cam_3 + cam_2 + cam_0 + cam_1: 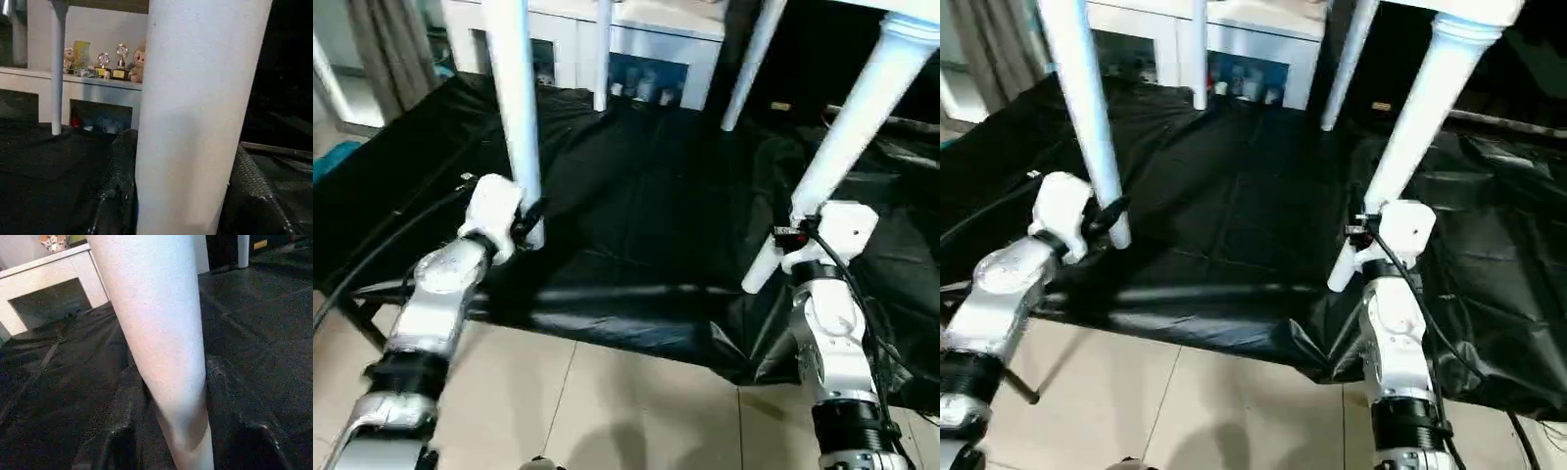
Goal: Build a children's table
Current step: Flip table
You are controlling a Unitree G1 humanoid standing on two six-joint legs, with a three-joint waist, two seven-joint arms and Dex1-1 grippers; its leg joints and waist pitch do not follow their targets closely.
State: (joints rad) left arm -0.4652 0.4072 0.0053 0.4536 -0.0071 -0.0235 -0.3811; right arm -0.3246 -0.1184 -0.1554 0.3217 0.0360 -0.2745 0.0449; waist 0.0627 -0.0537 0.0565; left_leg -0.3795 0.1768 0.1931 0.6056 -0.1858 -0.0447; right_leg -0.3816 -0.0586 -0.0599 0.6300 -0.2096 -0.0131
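Note:
The children's table stands legs-down over the black sheet, its white tabletop (913,22) showing at the top edge. My left gripper (530,223) is shut on the near left leg (519,108), close to its lower end. My right gripper (793,235) is shut on the tilted near right leg (847,147), just above its foot. In the left wrist view that leg (161,333) runs between my black fingers (117,435). In the right wrist view the other leg (195,112) sits between textured fingers (115,181). Two far legs (602,59) (749,69) reach the sheet at the back.
A black sheet (646,225) covers the low work surface, its front edge hanging over the tiled floor (607,401). A white glass-doored cabinet (651,54) stands behind. Trophies and toys (112,61) sit on a white shelf. Cables trail along both forearms.

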